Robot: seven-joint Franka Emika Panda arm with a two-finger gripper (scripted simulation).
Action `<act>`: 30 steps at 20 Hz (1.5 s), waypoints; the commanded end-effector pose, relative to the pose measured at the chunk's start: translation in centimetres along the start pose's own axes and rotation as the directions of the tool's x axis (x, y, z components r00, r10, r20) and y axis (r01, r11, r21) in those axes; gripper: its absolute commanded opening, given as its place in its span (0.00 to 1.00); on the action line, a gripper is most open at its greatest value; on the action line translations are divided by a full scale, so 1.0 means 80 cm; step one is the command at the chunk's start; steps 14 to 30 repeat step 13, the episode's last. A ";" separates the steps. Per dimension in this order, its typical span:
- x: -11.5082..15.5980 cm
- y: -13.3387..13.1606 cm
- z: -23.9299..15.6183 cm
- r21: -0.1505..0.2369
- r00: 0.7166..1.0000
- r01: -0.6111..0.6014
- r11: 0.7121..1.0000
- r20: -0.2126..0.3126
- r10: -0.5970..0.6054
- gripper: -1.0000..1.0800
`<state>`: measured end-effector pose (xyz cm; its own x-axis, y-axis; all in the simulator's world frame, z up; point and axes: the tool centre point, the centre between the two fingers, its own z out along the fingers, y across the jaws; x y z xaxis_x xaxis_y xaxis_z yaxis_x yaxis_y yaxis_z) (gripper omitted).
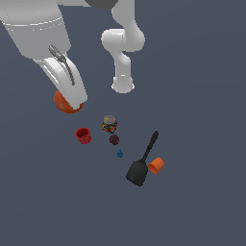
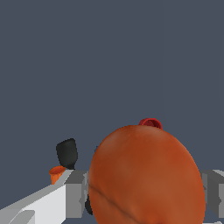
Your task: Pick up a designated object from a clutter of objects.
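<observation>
You've got the round dull-orange smooth fruit sitting between the grey fingers of the gripper, jaws spread wide, pressed on its two sides. It's off toward the grey surface's edge on the exterior view's left, apart from the clutter; whether it's lifted, can't tell. Probably light and firm, but round and liable to roll, so hold across the widest part. Wrist view shows finger contact; exterior view hides it behind the white arm but shows the black spatula, red cup, multicoloured jar.

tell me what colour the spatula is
Black all over, head and handle; the spatula shows best in the exterior view.
</observation>
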<state>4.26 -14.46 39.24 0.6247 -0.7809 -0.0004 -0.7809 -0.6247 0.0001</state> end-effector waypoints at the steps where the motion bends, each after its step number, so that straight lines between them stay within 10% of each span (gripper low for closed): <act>1: 0.002 0.003 -0.022 0.000 1.000 0.001 1.000 0.000 -0.001 0.00; 30: 0.008 0.006 -0.059 0.000 1.000 0.002 1.000 0.000 -0.002 0.00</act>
